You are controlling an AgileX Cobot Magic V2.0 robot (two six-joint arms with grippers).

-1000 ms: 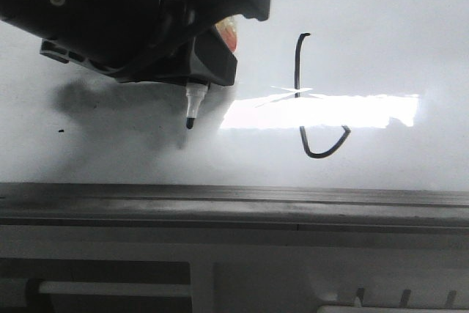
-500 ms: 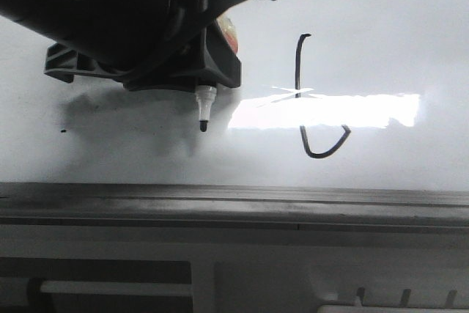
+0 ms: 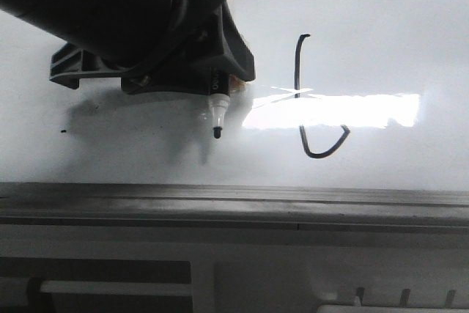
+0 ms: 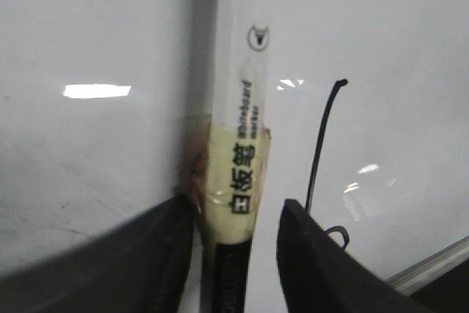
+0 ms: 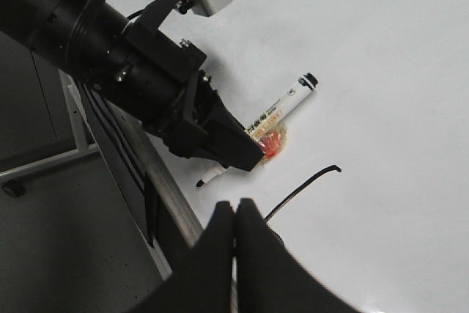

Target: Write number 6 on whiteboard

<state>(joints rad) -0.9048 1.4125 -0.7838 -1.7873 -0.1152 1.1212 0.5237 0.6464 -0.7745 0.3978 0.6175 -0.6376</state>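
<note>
Front view: the left gripper [image 3: 218, 86] is open around the marker [image 3: 217, 111], which lies on the whiteboard [image 3: 381, 27], tip toward the frame edge. The number 6 [image 3: 311, 97] sits to its right, near the grey frame edge [image 3: 234, 199]. Right wrist view: the right gripper [image 5: 234, 243] is pressed closed, holding nothing.

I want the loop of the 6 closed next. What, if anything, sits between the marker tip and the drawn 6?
Nothing visible does. The marker, between the open fingers of the left gripper, has its tip left of the number 6, with only bare whiteboard between them.
</note>
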